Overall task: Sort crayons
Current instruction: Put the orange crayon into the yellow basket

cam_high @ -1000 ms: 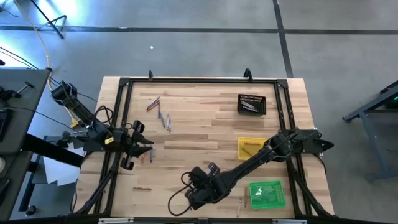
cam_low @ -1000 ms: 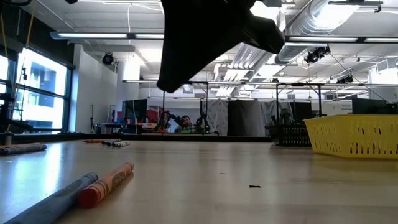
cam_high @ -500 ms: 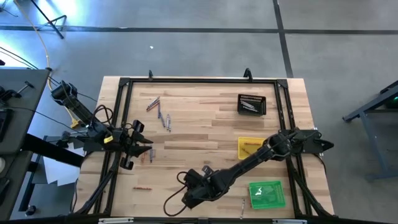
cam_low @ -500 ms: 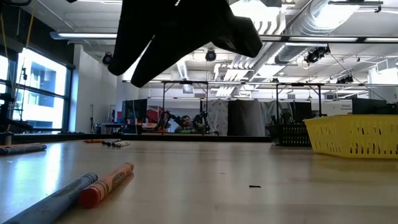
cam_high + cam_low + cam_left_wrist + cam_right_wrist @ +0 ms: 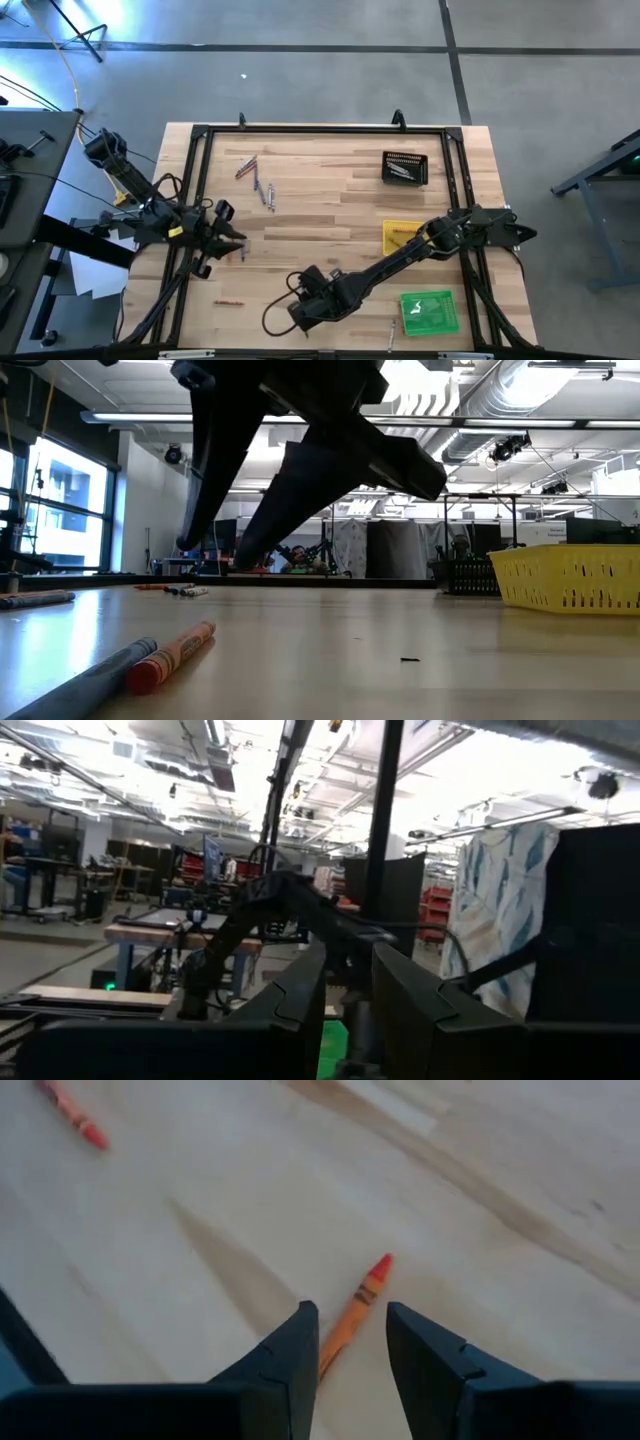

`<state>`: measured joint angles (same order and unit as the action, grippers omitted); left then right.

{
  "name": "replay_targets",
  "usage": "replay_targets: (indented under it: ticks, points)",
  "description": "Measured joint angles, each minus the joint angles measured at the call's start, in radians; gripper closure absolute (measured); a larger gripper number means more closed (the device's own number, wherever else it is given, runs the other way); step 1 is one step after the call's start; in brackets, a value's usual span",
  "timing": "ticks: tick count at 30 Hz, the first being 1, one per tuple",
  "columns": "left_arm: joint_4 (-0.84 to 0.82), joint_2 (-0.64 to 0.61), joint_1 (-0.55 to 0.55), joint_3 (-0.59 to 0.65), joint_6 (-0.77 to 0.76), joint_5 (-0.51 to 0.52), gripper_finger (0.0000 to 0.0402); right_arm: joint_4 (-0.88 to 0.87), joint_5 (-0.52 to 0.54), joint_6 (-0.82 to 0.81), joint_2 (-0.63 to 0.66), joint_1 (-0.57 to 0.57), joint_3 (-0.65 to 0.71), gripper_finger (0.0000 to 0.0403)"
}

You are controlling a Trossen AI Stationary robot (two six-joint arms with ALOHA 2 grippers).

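Pale wooden surface (image 5: 330,190), black frame at its edges. Right end effector (image 5: 347,1342) parted, hovering above an orange crayon (image 5: 353,1312) lying flat between the fingers near the front edge. Best to descend straight, centred on the stick. Left end effector (image 5: 228,236) waiting leftward, slightly parted, empty. Open wood all round.

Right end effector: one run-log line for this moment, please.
right end effector: open, straddling orange crayon on table | left end effector: waiting at table's left edge
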<state>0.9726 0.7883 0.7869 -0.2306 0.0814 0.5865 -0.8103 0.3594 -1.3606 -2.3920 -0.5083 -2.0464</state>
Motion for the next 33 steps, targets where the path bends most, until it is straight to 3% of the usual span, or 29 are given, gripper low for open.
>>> replay_targets:
  ticks: [7,33]
  points:
    - [-0.001,0.001,0.033,0.000,0.001,0.000,0.0328,0.070,-0.003,-0.052,-0.005,-0.012,0.000,0.0289]
    - [0.003,0.001,0.034,0.000,0.008,0.002,0.0328,0.057,-0.028,-0.143,-0.050,-0.023,0.000,0.0289]
